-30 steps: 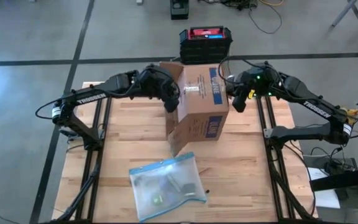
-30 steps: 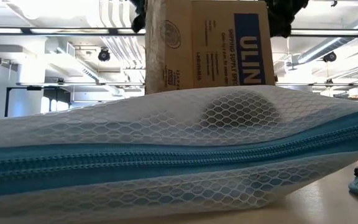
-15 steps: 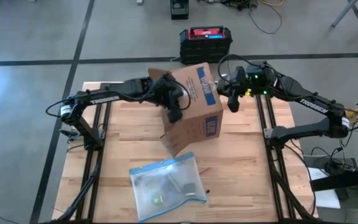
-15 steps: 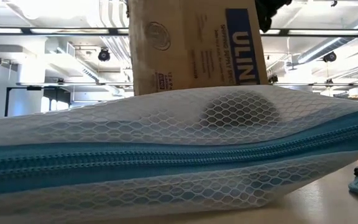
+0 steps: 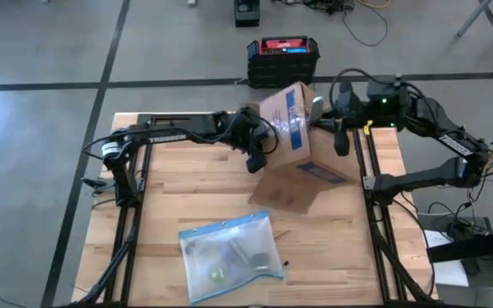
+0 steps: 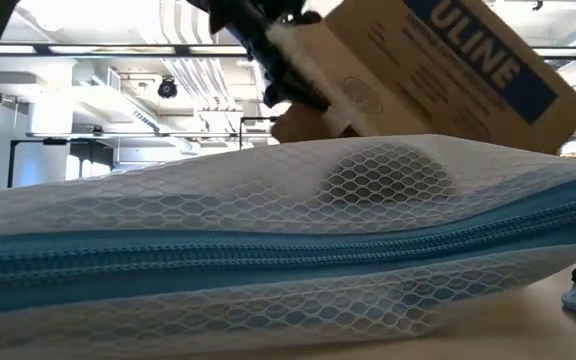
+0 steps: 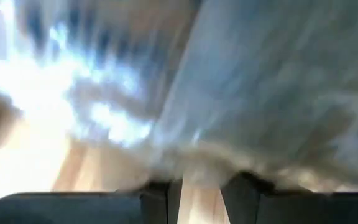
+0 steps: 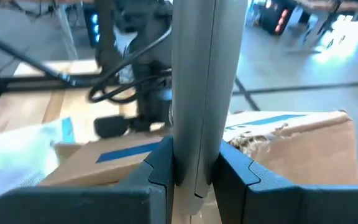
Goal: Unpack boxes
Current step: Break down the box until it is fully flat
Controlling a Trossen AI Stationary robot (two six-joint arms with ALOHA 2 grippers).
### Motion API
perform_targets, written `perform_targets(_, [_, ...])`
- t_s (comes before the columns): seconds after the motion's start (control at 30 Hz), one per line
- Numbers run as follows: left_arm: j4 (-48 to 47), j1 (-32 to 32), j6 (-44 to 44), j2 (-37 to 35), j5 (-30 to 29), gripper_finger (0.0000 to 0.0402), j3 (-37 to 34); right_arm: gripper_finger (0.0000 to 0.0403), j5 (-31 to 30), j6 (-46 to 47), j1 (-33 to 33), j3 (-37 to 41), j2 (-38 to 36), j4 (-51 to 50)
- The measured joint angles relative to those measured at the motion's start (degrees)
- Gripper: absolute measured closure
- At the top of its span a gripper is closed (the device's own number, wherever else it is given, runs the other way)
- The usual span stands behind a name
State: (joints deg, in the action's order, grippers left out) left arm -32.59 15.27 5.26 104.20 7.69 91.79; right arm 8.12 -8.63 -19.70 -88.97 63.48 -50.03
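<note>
Tilting hard, the cardboard box (image 5: 291, 137) sits near the far edge of the surface (image 5: 178, 188), a bit right of centre. Its blue-label face (image 5: 294, 121) angles up and toward the near edge; long axis runs roughly from far edge down toward the near-right, w/ the lower end and a loose flap (image 5: 302, 186) spread on the wood. In the low view the box (image 6: 438, 75) shows slanted, ULINE label sloping down to the right, top corner highest at the left.

Left hand (image 5: 255, 158) is at the box's left side, arm stretched in along the far edge from the far-left corner. Left wrist view: its two fingers (image 7: 157, 193) are pressed together on a thin cardboard edge, so clamped on the box; rest of that view is smeared.

Right hand (image 5: 339, 128) is at the box's right side, near the far-right corner. Right wrist view: its fingers (image 8: 160, 168) are closed on an upright grey tool handle, looks like a box cutter, w/ torn tape and brown cardboard (image 8: 303, 143) beyond it.

Clear blue-edged pouch (image 5: 229, 255) lies flat near the near edge, about centre, close to the box; it fills the low view's foreground (image 6: 268, 260). Black crate w/ red top (image 5: 282, 58) stands on the floor beyond the far edge.
</note>
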Motion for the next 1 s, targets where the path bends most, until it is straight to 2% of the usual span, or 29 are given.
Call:
perform_targets(0.13, [-7.9, -0.1, 0.3, 0.2, 0.4, 0.0323, 0.0, 0.0346, 2.7, -0.1, 0.2, 2.6, 2.5, -2.0])
perform_targets(0.23, [-15.6, -0.2, -0.4, -1.0, 0.0, 0.0323, 0.0, 0.0346, 3.4, -1.2, 1.0, 4.8, 5.5, 0.8])
perform_targets(0.4, [-30.7, -0.3, -1.8, -4.4, -4.1, 0.0323, 0.0, 0.0346, 3.3, -2.9, 1.8, 6.2, 10.5, 3.7])
perform_targets(0.53, [-36.6, -0.5, -0.6, -9.7, -7.3, 0.0322, 0.0, 0.0346, 2.8, -4.1, 2.9, 6.6, 14.4, 8.9])
perform_targets(0.6, [-35.4, -0.6, 1.0, -13.2, -7.8, 0.0322, -0.1, 0.0346, 4.7, -5.2, 3.0, 6.4, 14.1, 12.5])
perform_targets(0.77, [-25.4, -1.9, 3.3, -21.0, -8.7, 0.0322, -2.4, 0.0346, 15.2, -5.9, 2.0, 10.1, 11.7, 23.5])
perform_targets(1.0, [-3.7, -2.9, 6.4, -28.4, -8.6, 0.0322, -15.8, 0.0346, 16.8, -6.3, 1.7, 20.6, 9.2, 39.1])
